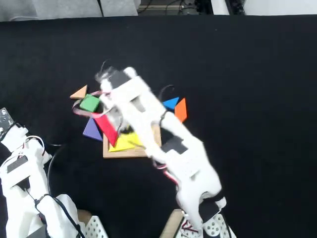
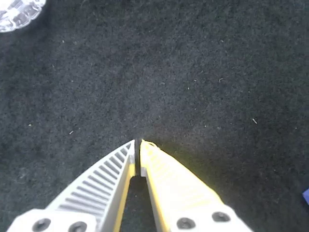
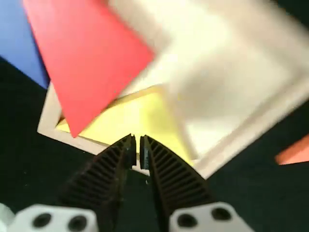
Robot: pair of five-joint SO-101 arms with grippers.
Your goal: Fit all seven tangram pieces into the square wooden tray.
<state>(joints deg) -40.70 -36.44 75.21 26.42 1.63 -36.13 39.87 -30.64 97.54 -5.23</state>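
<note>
Leftmost, the left claw (image 2: 137,146) sits pressed together over bare worktop (image 2: 193,72); next, the red piece (image 1: 107,130) lies across the wooden tray (image 1: 119,152) rim, the yellow piece (image 1: 126,142) inside, with the right claw (image 3: 136,151) pressed together and empty above; probably seating red flat comes next, calling for a nudge, while the blue piece (image 1: 171,102) and orange piece (image 1: 181,109) wait rightward

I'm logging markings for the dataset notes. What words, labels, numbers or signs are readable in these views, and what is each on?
None can be read.
The green square, red piece, yellow triangle and wooden tray are plain, with no print.
The black patch on the right arm is too blurred to tell whether it bears any print.
</note>
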